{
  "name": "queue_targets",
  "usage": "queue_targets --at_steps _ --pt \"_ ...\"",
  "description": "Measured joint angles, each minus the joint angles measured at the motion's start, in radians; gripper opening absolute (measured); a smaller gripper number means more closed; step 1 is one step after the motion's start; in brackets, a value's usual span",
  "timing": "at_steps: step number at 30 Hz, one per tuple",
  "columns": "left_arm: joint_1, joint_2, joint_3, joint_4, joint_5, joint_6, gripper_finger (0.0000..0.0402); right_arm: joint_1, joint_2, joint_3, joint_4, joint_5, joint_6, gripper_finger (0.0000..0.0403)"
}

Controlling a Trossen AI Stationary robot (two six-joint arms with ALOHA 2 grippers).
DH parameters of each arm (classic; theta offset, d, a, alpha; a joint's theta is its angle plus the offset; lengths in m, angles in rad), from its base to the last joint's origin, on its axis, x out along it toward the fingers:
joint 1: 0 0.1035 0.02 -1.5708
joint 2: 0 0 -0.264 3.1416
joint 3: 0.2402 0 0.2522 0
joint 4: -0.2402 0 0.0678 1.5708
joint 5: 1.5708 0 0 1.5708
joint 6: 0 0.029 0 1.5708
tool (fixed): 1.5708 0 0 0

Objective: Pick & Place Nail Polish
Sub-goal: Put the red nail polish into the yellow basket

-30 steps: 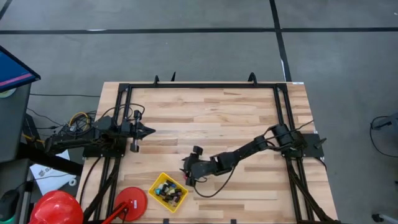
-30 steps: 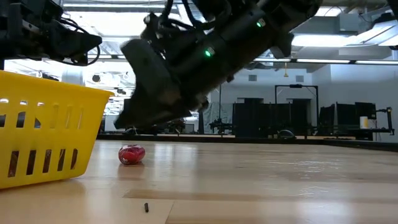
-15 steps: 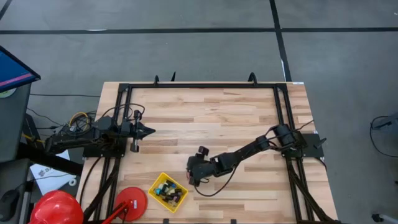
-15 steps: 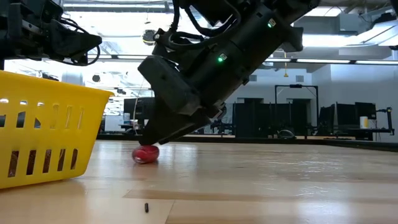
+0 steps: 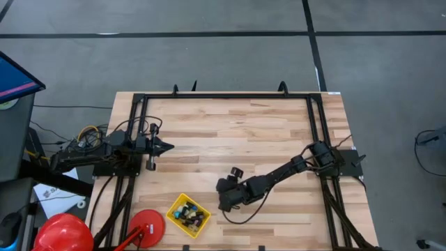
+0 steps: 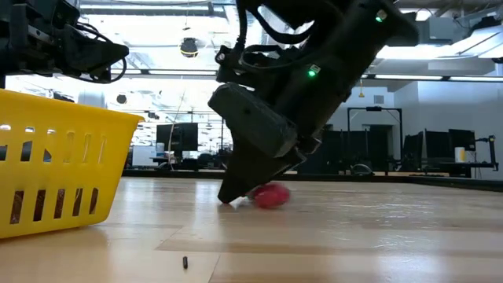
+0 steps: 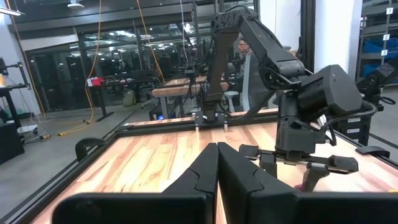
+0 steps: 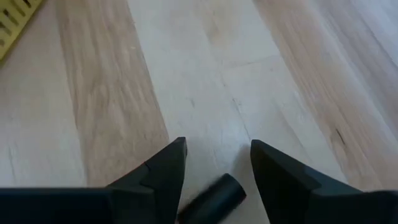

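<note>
My right gripper: fingers parted, straddling a nail polish bottle lying on the table, not yet clamped.

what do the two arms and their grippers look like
Both arms are dark, nearly black, jointed segments. The right arm has a boxy wrist housing with a small green light and a loose black cable; its right gripper has two matte black wedge-shaped fingers. The left gripper has the same tapered black fingers, and yellow and dark cables run near the left arm's base.
</note>
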Motion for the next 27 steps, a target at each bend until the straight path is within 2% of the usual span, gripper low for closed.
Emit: queue_targets --at_steps 11,18,27 --pt "0.0 0.0 0.0 0.0 0.0 0.0 0.0001 0.066 0.002 -0.004 -0.038 0.106 0.13 0.0163" --pt "0.0 0.001 0.0 0.0 0.0 0.0 0.0001 0.112 -0.066 -0.015 -0.152 0.193 0.104 0.0165" --pt "0.0 0.0 0.0 -0.001 0.0 0.0 0.0001 0.214 -0.178 -0.068 -0.184 0.354 0.127 0.0172"
